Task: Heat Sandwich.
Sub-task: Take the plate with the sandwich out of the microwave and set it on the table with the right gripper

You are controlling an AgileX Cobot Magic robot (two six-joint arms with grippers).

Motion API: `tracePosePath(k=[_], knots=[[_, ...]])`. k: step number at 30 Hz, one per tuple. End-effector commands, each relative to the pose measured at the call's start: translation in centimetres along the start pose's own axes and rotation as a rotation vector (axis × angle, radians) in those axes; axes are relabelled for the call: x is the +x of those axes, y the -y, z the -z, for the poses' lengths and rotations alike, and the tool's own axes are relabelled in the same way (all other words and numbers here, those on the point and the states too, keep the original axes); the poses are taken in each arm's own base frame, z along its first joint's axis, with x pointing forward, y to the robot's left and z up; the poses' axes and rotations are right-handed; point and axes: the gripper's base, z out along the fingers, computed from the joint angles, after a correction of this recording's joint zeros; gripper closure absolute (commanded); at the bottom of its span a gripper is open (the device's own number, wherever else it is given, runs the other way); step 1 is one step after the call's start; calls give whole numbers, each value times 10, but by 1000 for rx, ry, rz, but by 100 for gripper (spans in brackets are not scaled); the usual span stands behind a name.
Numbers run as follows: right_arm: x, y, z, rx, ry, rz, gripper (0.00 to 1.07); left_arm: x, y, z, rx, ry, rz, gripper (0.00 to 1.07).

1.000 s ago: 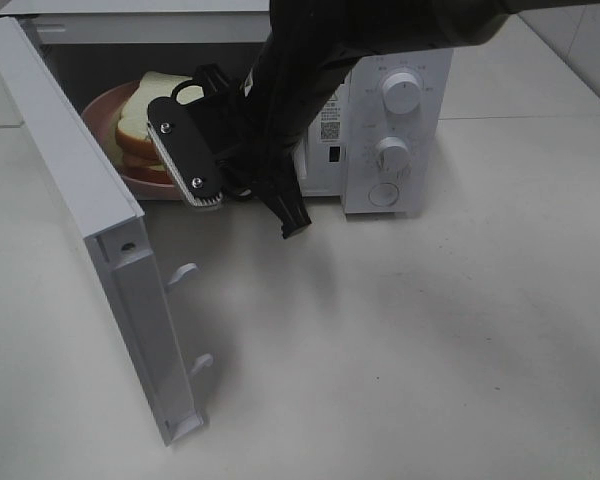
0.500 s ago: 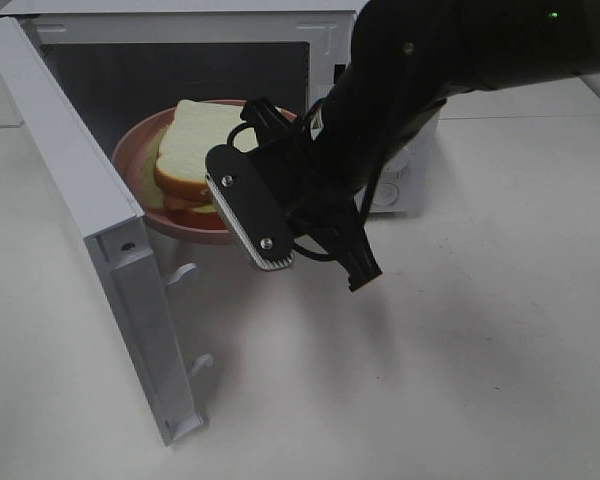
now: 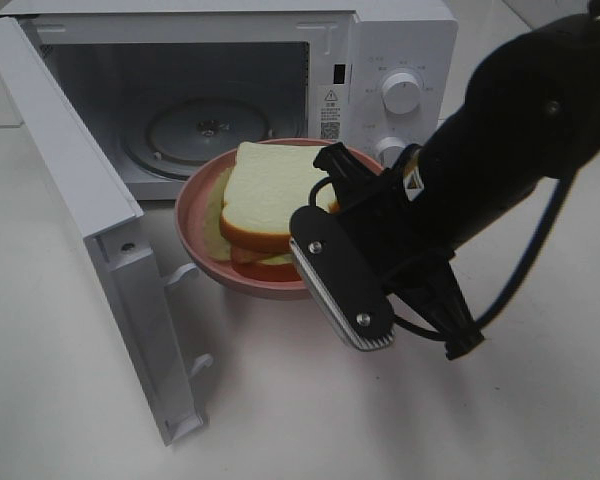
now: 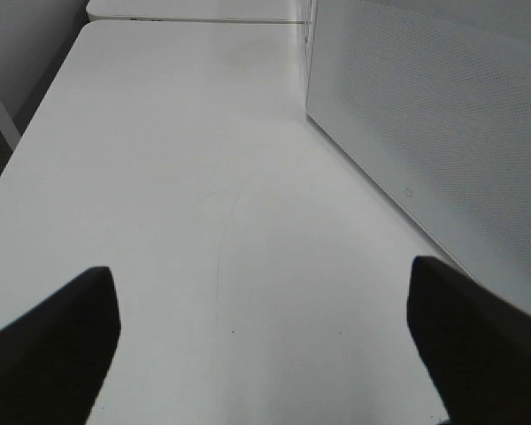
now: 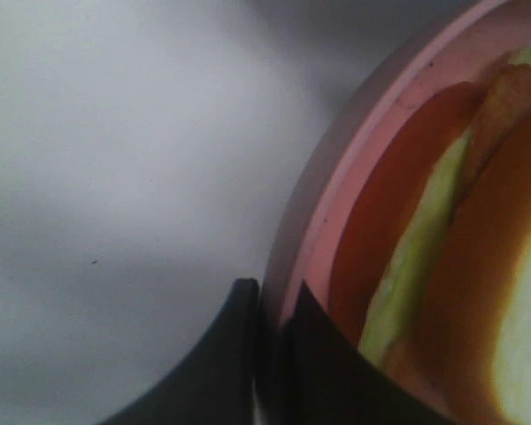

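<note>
The right end effector (image 3: 332, 262) pinches the near rim of the pink plate (image 3: 195, 240), so the sandwich (image 3: 270, 205) sits just ahead of its fingers, outside the open microwave (image 3: 380, 40), while the left end effector (image 4: 261, 341), spread apart, hovers over bare table (image 4: 177, 177).

White microwave (image 3: 380, 60), door (image 3: 90, 220) wide open, on a white table (image 3: 540, 400).

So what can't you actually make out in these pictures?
- Right pincer: whether the pink plate rests on the table, from above, the arm hides it.
- Sandwich filling: blurred in the right wrist view.
- Microwave dial labels: too small.
- Left pincer: bases cropped.
</note>
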Motion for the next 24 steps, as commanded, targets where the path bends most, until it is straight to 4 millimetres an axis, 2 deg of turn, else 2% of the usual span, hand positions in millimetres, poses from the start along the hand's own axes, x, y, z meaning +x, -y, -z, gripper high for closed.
tracePosePath(k=[1,6,24], knots=[[2,-10,11,42,-14,-19,107,1,0,1,-2,26,-1,25],[7,-33,25,47,-29,-51,107,1,0,1,-2,26,-1,25],[20,-90,59,59,-96,-197,107,1,0,1,-2,26,-1,25]])
